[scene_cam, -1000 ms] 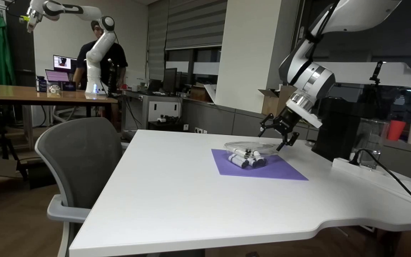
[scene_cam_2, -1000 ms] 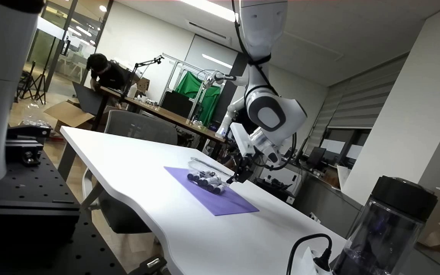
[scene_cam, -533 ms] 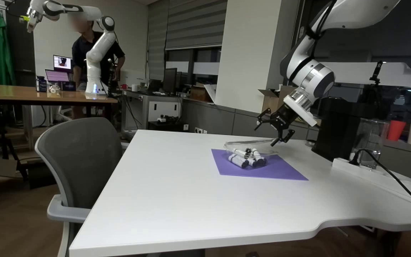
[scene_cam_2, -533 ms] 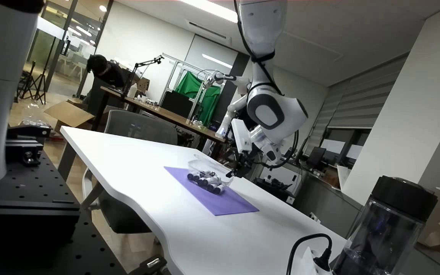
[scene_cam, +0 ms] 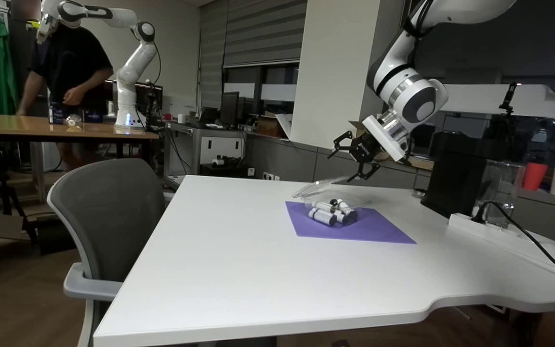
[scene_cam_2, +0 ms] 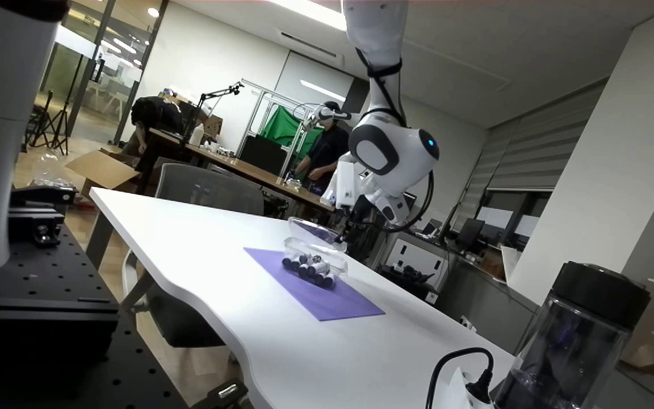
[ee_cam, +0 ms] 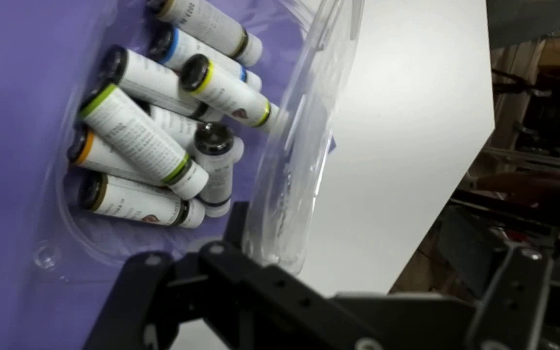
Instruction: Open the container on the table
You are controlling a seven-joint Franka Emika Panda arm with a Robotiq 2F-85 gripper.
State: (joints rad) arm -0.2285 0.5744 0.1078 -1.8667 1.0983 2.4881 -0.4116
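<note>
The clear plastic container [scene_cam: 364,201] sits on a purple sheet [scene_cam: 383,231] on the white table. Its lid [scene_cam: 317,187] is tilted up from the base, also in an exterior view [scene_cam_2: 315,231] and the wrist view [ee_cam: 292,160]. Several white bottles [ee_cam: 136,133] with dark ends lie in the base. My gripper [scene_cam: 340,168] is open, its fingers spread wide above the container. One fingertip is at the raised edge of the lid, on the lid's inner side in the wrist view, and appears to touch it. The other finger is in the air.
A power strip [scene_cam: 499,241] with a black cable and a clear jar [scene_cam: 496,188] stand along one table edge. A black box-like object [scene_cam: 455,173] is beside them. A grey chair [scene_cam: 109,221] stands at another edge. People are in the background.
My gripper has moved up and across the container, leftward in one exterior view. The lid has gone from lying low over the base to a steep tilt. The gripper has stayed open.
</note>
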